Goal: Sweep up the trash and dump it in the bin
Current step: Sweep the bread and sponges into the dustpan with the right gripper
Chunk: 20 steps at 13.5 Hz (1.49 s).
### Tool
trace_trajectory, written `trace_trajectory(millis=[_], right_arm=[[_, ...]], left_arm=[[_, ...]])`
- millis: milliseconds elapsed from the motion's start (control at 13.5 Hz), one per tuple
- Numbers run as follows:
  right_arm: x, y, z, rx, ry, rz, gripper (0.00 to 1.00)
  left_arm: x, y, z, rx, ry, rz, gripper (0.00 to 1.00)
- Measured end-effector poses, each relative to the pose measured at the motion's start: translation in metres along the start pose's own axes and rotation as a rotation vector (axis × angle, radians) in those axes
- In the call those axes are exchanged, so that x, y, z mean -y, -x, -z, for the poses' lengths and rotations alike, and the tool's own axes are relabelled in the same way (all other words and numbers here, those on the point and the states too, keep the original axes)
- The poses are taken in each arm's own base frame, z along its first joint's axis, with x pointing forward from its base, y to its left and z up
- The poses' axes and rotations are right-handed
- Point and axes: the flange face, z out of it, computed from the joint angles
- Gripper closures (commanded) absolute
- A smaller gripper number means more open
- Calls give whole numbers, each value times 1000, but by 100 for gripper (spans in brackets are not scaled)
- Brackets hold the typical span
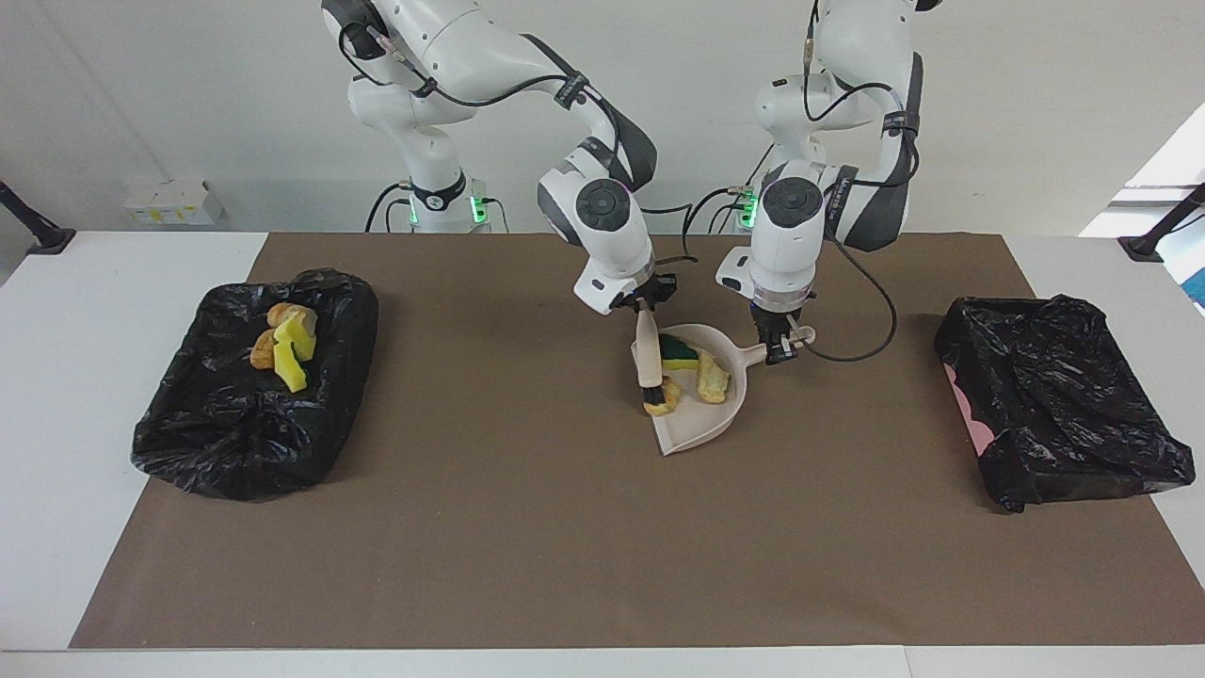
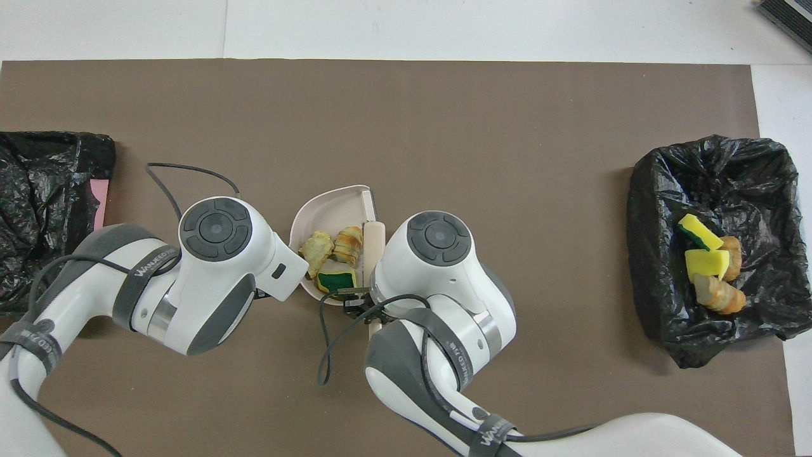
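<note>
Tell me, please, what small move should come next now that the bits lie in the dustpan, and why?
Probably lift the brush clear. All three bits, the green-and-yellow sponge, pastry lump and paper wad, lie in the dustpan, which the left gripper holds by its handle. The right gripper grips the brush, whose bristles stand at the pan's mouth.

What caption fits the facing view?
Right gripper brushes three trash bits into the dustpan held by the left gripper.
</note>
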Motion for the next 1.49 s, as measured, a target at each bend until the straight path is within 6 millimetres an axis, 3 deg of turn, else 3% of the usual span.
trace_trajectory(millis=[223, 371, 520, 743, 1114, 1486], right_arm=[[-42, -21, 15, 2, 67, -36, 100], [-53, -21, 13, 12, 145, -20, 100], [-50, -10, 11, 42, 204, -1, 100], [-24, 19, 7, 55, 252, 11, 100], [44, 85, -26, 42, 307, 10, 100], [49, 94, -29, 43, 305, 13, 100]], left_arm=[[0, 0, 0, -1, -2, -1, 100], [1, 0, 0, -4, -5, -2, 100], [1, 0, 0, -7, -8, -5, 100], [2, 0, 0, -10, -13, -8, 100], [2, 0, 1, -12, -15, -10, 100], [6, 4, 2, -16, -20, -3, 100]])
